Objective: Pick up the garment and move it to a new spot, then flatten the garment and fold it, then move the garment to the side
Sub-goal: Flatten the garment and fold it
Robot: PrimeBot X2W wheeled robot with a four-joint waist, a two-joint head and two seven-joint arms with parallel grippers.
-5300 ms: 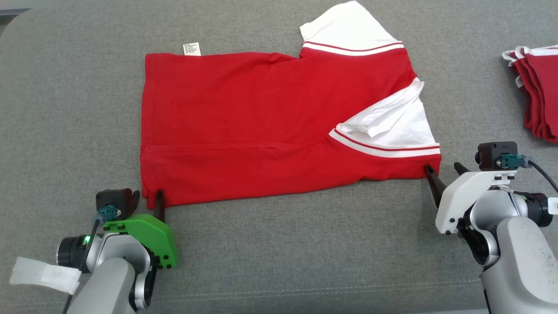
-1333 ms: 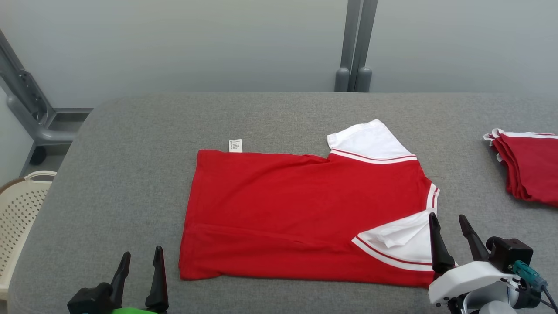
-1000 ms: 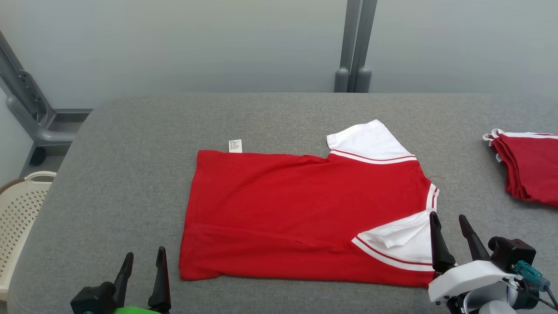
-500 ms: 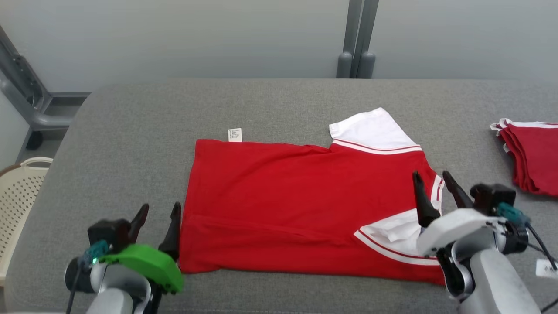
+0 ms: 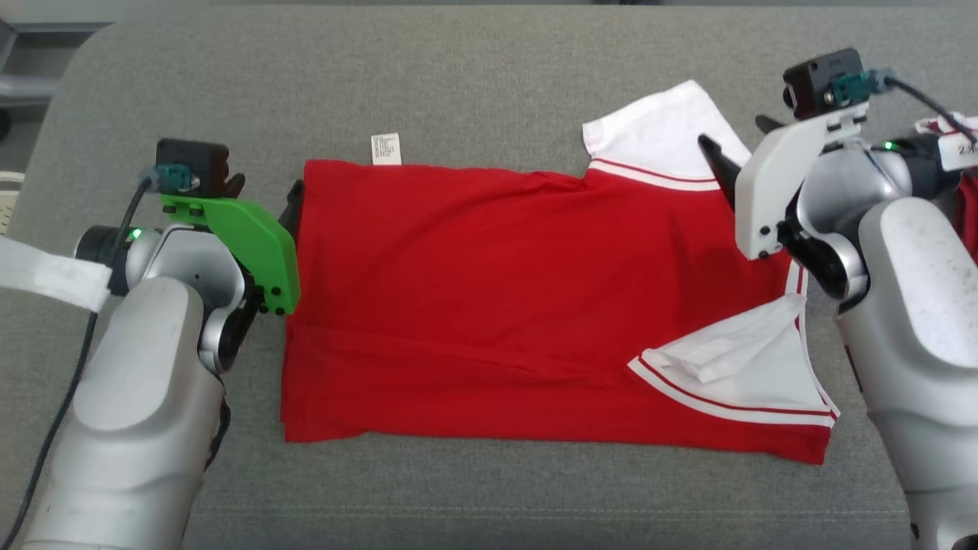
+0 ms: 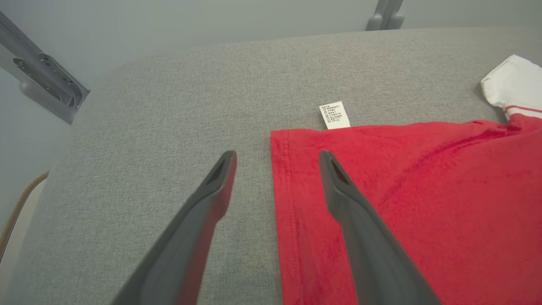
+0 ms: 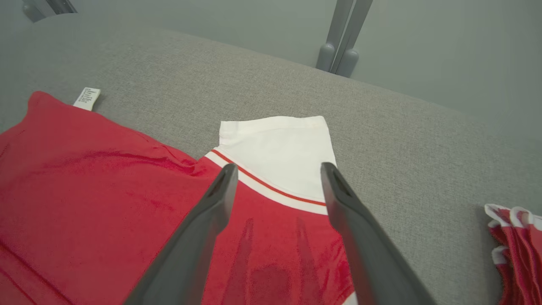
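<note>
Surface: grey fabric-covered tabletop (image 5: 489,61)
Middle: red garment (image 5: 489,290) with white sleeves, lying flat, one side folded in
Far right: stack of folded red garments (image 7: 516,245), well apart

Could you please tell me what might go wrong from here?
The open left gripper straddles the hem of the red fabric T-shirt, one finger over the grey padded table; it may catch a single layer. The open right gripper hangs over the far white sleeve; gripping there could skew the fold. The crumpled near white sleeve could get trapped inside.
</note>
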